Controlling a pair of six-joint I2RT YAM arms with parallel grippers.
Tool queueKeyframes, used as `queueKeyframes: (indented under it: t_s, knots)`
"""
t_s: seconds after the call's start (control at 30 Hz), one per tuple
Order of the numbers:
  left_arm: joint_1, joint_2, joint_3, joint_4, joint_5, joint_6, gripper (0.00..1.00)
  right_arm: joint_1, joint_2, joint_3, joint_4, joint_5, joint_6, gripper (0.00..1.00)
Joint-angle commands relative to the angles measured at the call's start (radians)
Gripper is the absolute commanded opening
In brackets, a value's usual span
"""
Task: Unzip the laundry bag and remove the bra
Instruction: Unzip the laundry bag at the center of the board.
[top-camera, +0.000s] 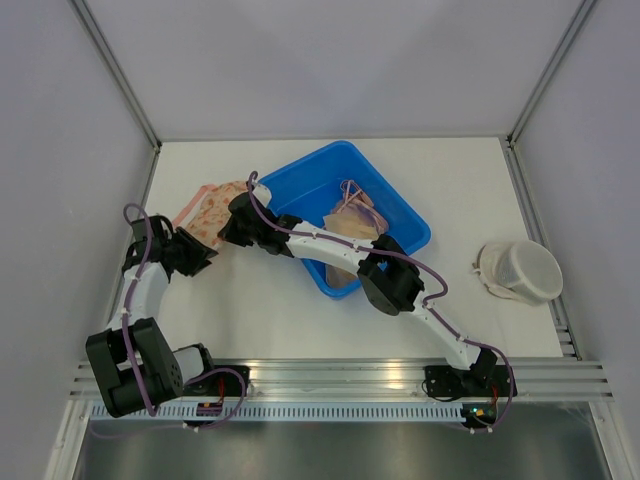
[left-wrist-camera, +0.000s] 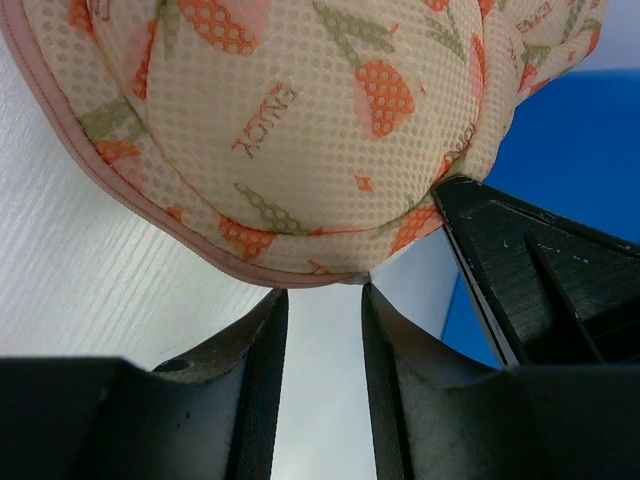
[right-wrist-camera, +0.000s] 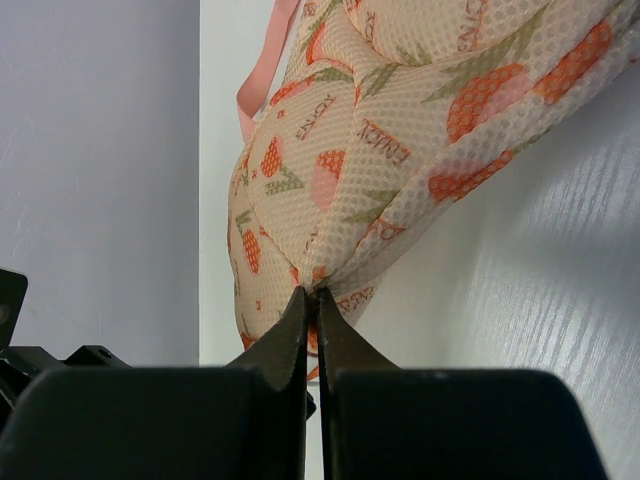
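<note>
The laundry bag is cream mesh with orange flowers and a pink trim. It is held up over the white table left of the blue bin. My right gripper reaches across and is shut on a fold at the bag's edge, as the right wrist view shows. My left gripper is open and empty, its tips just short of the bag's pink rim. The bag fills both wrist views. No bra shows inside the bag.
The blue bin holds beige garments with thin pink straps. A white round mesh bag lies at the right of the table. The right arm crosses over the bin's near corner. Grey walls surround the table.
</note>
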Motion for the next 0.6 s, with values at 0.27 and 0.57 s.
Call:
queueKeyframes:
  t_s: [0.27, 0.57]
  knots:
    - [-0.005, 0.021, -0.05, 0.149, 0.086, -0.042, 0.39, -0.004, -0.051, 0.001, 0.034, -0.033, 0.008, 0.0]
    - [-0.005, -0.01, -0.113, 0.269, 0.132, -0.079, 0.35, -0.004, -0.065, -0.016, 0.039, -0.055, 0.03, 0.0]
